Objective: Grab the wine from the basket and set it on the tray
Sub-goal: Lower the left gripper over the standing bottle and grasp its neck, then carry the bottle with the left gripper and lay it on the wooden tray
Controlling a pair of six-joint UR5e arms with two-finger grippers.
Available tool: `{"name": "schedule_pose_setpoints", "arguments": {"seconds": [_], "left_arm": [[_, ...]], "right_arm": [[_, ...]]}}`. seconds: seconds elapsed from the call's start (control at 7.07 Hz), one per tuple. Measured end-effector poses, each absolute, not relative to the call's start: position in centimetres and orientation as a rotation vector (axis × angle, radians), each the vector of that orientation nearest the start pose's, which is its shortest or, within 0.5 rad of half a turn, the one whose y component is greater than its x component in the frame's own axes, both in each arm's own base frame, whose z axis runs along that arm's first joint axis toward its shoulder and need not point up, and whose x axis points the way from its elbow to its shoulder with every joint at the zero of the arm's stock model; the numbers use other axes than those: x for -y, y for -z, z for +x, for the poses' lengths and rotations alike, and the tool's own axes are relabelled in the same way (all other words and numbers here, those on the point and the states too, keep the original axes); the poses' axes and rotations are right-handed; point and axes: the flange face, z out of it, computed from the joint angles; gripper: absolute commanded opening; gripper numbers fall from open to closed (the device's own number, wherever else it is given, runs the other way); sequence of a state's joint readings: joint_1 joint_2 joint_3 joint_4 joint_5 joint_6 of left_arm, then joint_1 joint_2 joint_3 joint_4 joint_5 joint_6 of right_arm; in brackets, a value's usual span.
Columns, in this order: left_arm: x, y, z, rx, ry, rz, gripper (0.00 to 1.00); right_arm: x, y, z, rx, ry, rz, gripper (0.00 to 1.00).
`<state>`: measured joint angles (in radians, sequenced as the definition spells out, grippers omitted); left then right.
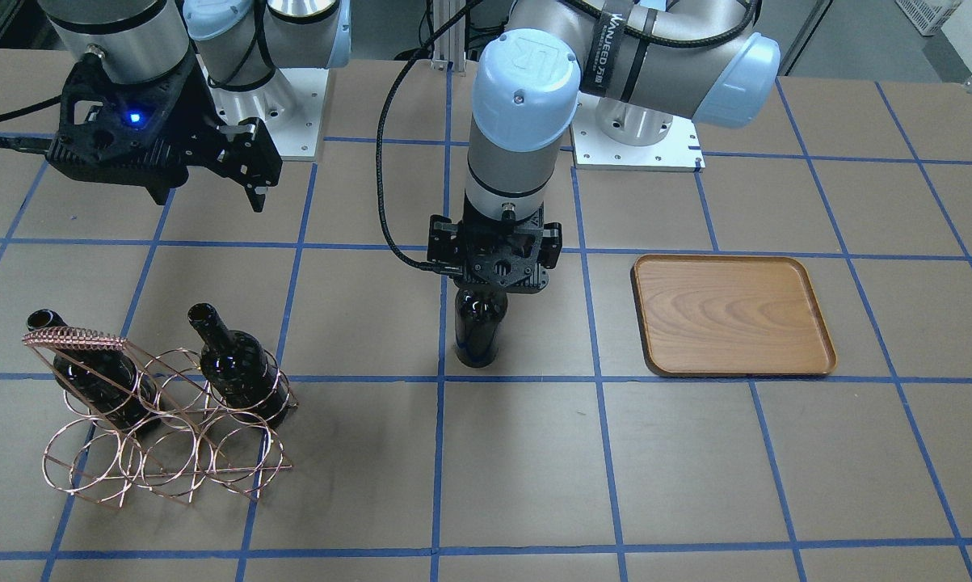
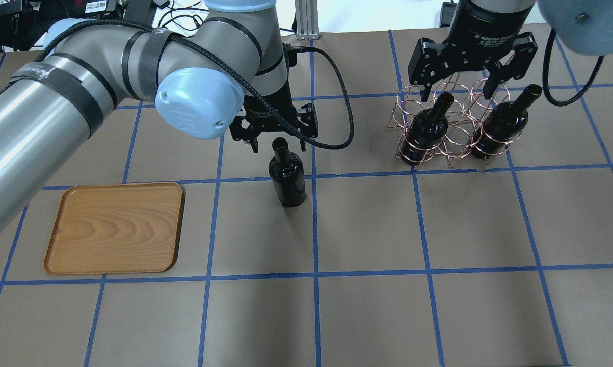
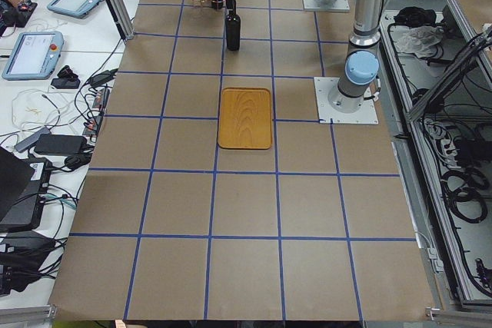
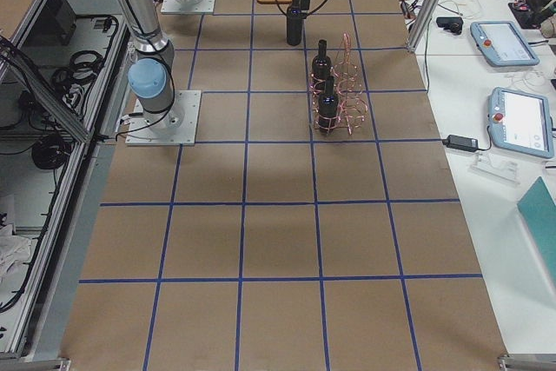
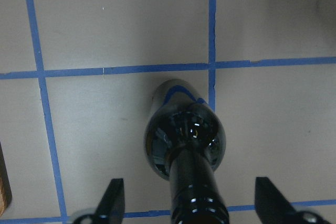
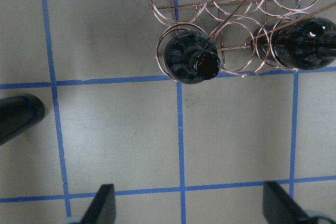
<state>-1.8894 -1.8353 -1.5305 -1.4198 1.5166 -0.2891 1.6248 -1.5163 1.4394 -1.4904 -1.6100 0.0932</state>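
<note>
Brown-paper table (image 1: 534, 469) w/ a blue tape grid (image 1: 439, 453) filled the front-facing view. Wine (image 1: 480, 327) stood upright mid-table, btwn basket (image 1: 162, 440) and tray (image 1: 732, 315), apart from both. L gripper (image 1: 490, 283) sat straight over its neck, its fingers hidden from this side. R gripper (image 1: 208, 198) hung in the air behind the basket, jaws apart, holding nothing. Two other bottles (image 1: 239, 368) lay tilted in the wire hoops, necks angled up toward the robot.

Overhead: L gripper (image 2: 277, 147) straddled the wine's neck, one finger each side. R gripper (image 2: 456, 94) was spread above the basket's far side. Tray (image 2: 115, 229) lay flat, well apart from the wine.

Ext. left: wine (image 3: 233, 30) stood beyond the tray (image 3: 245, 117), not on it. Grippers were too small to judge.

Ext. right: basket (image 4: 343, 84) was nearer the camera and wine (image 4: 294, 28) farther along the table.

L wrist cam: the neck rose btwn two black fingertips (image 5: 113, 203) w/ a gap on both sides, so the claw was wide open and off the glass. Bottle base sat just beside a tape crossing.

R wrist cam: fingertips (image 6: 102, 205) were wide apart over paper. One basket bottle's mouth faced the lens.
</note>
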Motion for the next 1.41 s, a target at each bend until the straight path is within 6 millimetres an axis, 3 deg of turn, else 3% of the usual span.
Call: {"name": "schedule_pose_setpoints", "arguments": {"seconds": [0.42,0.71,0.99,1.13,1.41], "left_arm": [[51.2,-38.4,-31.6,-3.185,-0.131,0.027,0.44],[51.3,-39.0,-31.5,-3.190,-0.114,0.020,0.14],[51.3,-40.2,-30.6,-3.193,-0.080,0.006,0.00],[51.6,-41.4,-28.9,-3.194,-0.057,-0.027,0.00],[51.7,-44.5,-22.7,-3.153,-0.038,-0.059,0.00]], "right_arm": [[50.6,-51.7,15.7,-3.179,-0.002,0.064,1.00],[50.6,-51.6,15.7,-3.178,-0.003,0.064,1.00],[50.6,-51.6,15.7,-3.178,-0.003,0.065,1.00],[50.6,-51.6,15.7,-3.178,-0.003,0.065,1.00],[50.6,-51.6,15.7,-3.178,-0.003,0.065,1.00]]}}
